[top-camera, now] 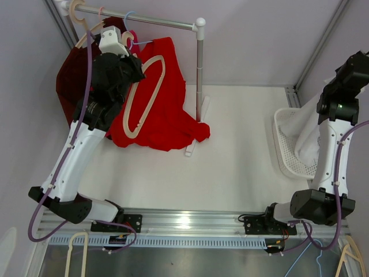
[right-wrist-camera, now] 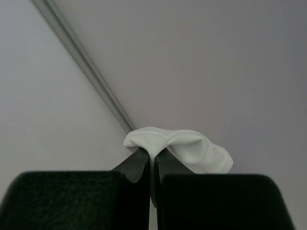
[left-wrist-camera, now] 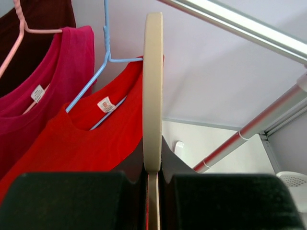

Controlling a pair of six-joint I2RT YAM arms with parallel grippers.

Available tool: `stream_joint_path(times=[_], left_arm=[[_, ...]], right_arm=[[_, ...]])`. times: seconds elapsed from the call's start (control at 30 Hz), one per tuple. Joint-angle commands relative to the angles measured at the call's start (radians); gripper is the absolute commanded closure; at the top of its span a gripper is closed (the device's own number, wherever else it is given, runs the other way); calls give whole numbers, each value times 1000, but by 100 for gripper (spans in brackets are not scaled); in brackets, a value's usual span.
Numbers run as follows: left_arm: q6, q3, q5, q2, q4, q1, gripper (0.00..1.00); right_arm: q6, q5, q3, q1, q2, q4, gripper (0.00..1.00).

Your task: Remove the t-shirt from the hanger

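**Pinching a white shirt well clear of its hanger**

The right end effector [right-wrist-camera: 152, 162] is clenched on a soft fold of the white t-shirt [right-wrist-camera: 180, 149]. The limp, crumpled cloth hangs with its long axis pointing down from the closed fingers to a white perforated basket [top-camera: 281, 144] at the right edge of the surface [top-camera: 242, 161]. Well apart, on the left, the left end effector [left-wrist-camera: 152, 177] grasps the cream hanger [left-wrist-camera: 153, 86], a smooth, flat, rigid loop seen edge-on and bare of cloth. Its long axis runs away from the fingers, just beside a red t-shirt [left-wrist-camera: 86, 143] on a thin blue hanger [left-wrist-camera: 103, 57] under the metal rail [left-wrist-camera: 240, 24].
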Motion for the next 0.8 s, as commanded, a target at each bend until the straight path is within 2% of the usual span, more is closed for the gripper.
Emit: stream_joint_path(times=[0.0,0.17,0.2,0.23,0.33,0.43,0.5,0.67,0.77], left_arm=[[30,21,31,-12,86,5,99],[37,28,45,-9,100,5,99],[39,29,48,-5,100,5,99],[42,28,50,-5,98,5,99],[48,29,62,-3,103,7,99],[65,28,76,-6,112,5,99],[77,28,83,-8,123,5,99],[97,34,128,3,144,5,99],[118,35,165,17,167,7,99]], right_arm=[[108,-10,-41,-5,-60,-14,100],[150,5,-126,-7,-74,-116,100],[151,2,-138,-5,-71,-126,97],[157,-2,-155,-5,-66,-148,79],[165,-8,-150,-10,-42,-177,36],[159,-8,-100,-13,-32,-195,28],[154,-25,-54,-13,-28,-205,27],[125,-76,145,19,-12,-312,19],[122,-131,141,55,-37,-331,17]])
